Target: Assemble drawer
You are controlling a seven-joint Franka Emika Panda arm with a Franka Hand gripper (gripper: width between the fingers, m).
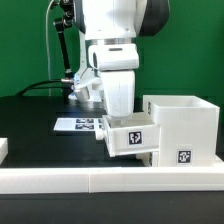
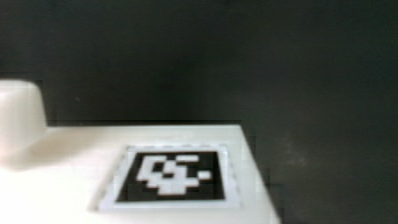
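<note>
In the exterior view my gripper (image 1: 118, 116) reaches down into a small white open-top tray (image 1: 128, 138) with a tag on its front. The tray hangs slightly tilted, off the table, against the left side of the large white housing (image 1: 186, 128), which also bears a tag. The white hand hides my fingertips, but the jaws appear shut on the tray's wall. The wrist view shows a white tray face with its tag (image 2: 173, 175) very close and blurred. A white rounded shape (image 2: 18, 125) stands beside it. No second tray shows clearly.
The marker board (image 1: 80, 124) lies flat on the black table behind the tray. The white table rim (image 1: 90, 182) runs along the front. A white piece (image 1: 3, 150) sits at the exterior view's left edge. A black cable (image 1: 40, 88) trails at the back.
</note>
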